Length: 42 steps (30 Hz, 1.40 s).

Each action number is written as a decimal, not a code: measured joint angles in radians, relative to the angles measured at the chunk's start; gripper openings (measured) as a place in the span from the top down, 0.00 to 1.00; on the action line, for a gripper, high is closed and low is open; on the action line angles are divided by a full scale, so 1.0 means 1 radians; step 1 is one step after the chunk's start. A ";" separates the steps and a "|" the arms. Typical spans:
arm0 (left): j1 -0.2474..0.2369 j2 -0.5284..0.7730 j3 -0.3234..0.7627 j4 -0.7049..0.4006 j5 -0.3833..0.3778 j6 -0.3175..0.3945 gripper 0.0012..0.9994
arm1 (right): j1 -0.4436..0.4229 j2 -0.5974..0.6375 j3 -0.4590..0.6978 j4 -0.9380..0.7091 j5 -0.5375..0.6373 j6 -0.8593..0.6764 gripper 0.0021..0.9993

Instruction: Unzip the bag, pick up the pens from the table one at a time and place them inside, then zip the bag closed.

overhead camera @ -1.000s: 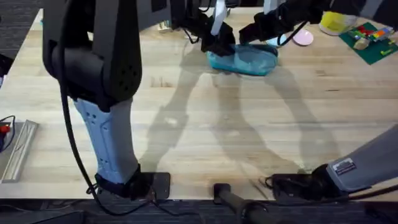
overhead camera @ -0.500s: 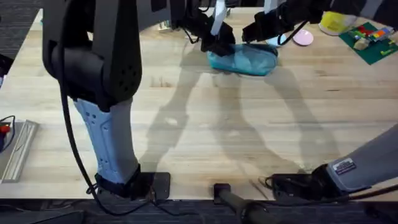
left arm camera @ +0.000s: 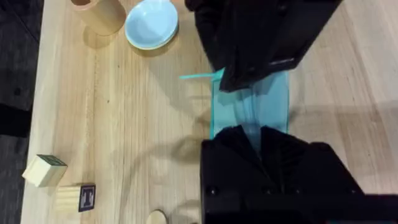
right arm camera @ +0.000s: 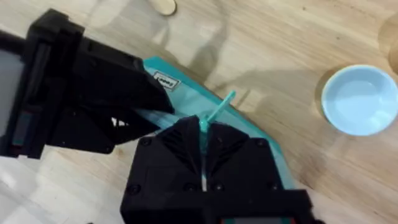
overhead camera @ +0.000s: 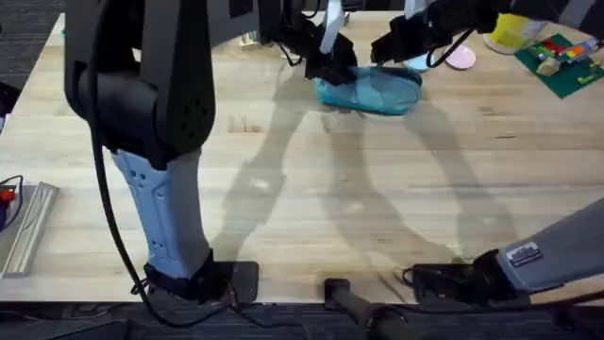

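Teal soft fabric pouch (overhead camera: 370, 91) looking matt, slightly creased — light wooden plank tabletop (overhead camera: 359, 198) showing smooth satin grain; round light-blue dish (left arm camera: 151, 23) glossy.

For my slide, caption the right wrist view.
Right gripper shut on the zipper pull of the bag, the left gripper holding its other end.

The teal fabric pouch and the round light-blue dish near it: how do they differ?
The teal fabric pouch is long, soft and deeper in colour; the round light-blue dish is rigid and paler. The pouch lies between the left gripper and right gripper; the dish sits apart, untouched. Both rest on the light wooden table.
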 joint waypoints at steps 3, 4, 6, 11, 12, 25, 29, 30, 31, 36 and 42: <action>0.000 0.000 0.000 0.000 0.002 -0.003 0.96 | -0.005 -0.001 0.000 -0.017 0.006 -0.006 0.97; 0.000 0.000 0.000 0.000 0.003 -0.004 0.96 | -0.008 -0.001 0.000 -0.021 0.006 -0.006 0.97; 0.000 0.000 0.000 0.000 0.003 -0.007 0.96 | -0.016 -0.001 0.000 -0.025 0.005 -0.009 0.97; 0.000 0.000 0.000 0.002 0.006 -0.024 0.96 | -0.049 -0.001 0.000 -0.043 -0.009 -0.021 0.97; 0.000 0.000 0.000 0.003 0.006 -0.026 0.96 | -0.056 -0.001 0.000 -0.047 -0.013 -0.021 0.97; 0.000 0.000 0.000 0.007 0.006 -0.034 0.96 | -0.190 -0.001 0.000 -0.120 -0.031 -0.059 0.97; 0.000 0.000 0.000 0.008 0.006 -0.034 0.96 | -0.211 -0.004 0.000 -0.133 -0.032 -0.080 0.97; 0.000 0.000 0.000 0.008 0.006 -0.034 0.96 | -0.216 -0.008 0.000 -0.135 -0.032 -0.082 0.97; 0.000 0.000 0.000 0.008 0.006 -0.034 0.96 | -0.222 -0.012 0.000 -0.137 -0.032 -0.083 0.97; 0.001 0.000 0.000 0.007 0.006 -0.034 0.96 | -0.267 -0.047 0.000 -0.156 -0.022 -0.095 0.97; 0.003 0.000 0.000 0.003 0.007 -0.036 0.96 | -0.338 -0.066 0.000 -0.174 0.014 -0.120 0.97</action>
